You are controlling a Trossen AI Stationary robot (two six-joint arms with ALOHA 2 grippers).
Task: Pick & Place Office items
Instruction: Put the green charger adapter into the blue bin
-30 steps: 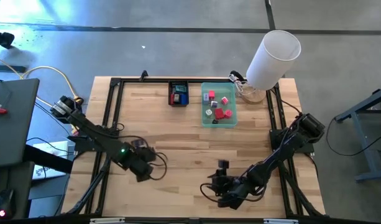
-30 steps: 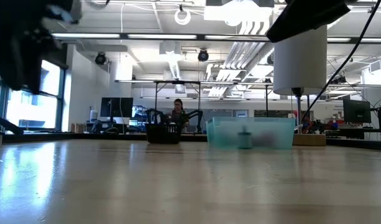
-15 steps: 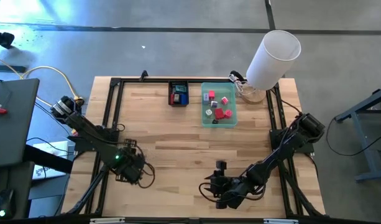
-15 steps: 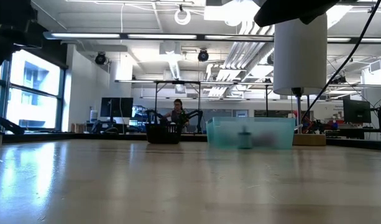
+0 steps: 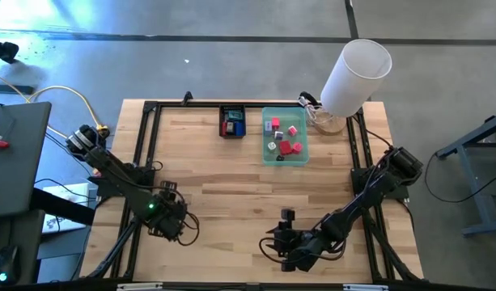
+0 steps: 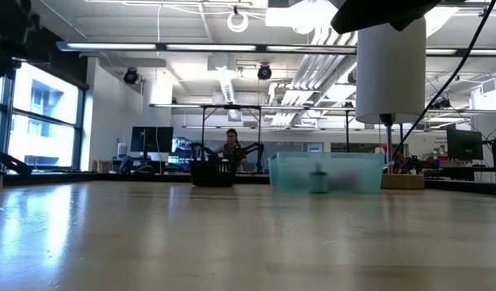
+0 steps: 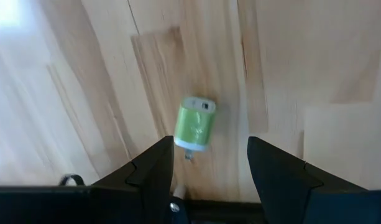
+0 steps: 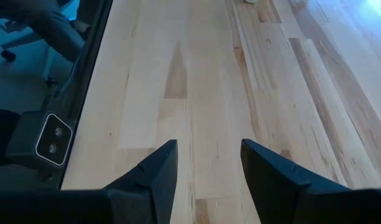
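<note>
A small green piece with a grey tip lies flat on the wooden table, near its left front. My left gripper hangs over it, pointing down and open, one finger on either side and apart from it. In the high view my left gripper hides the piece. My right gripper is open and empty low over the table's front middle; it also shows in the right wrist view. Several red, pink and pale pieces lie in the teal tray. Red and blue pieces lie in the black tray.
A tall white cylinder stands at the far right corner beside the teal tray and looms in the low view. A black frame runs along the table's edges. Bare wood lies between the trays and both grippers.
My left gripper has drawn back toward the table's left edge and tipped over until it points down at the table. It has then stayed nearly still.
</note>
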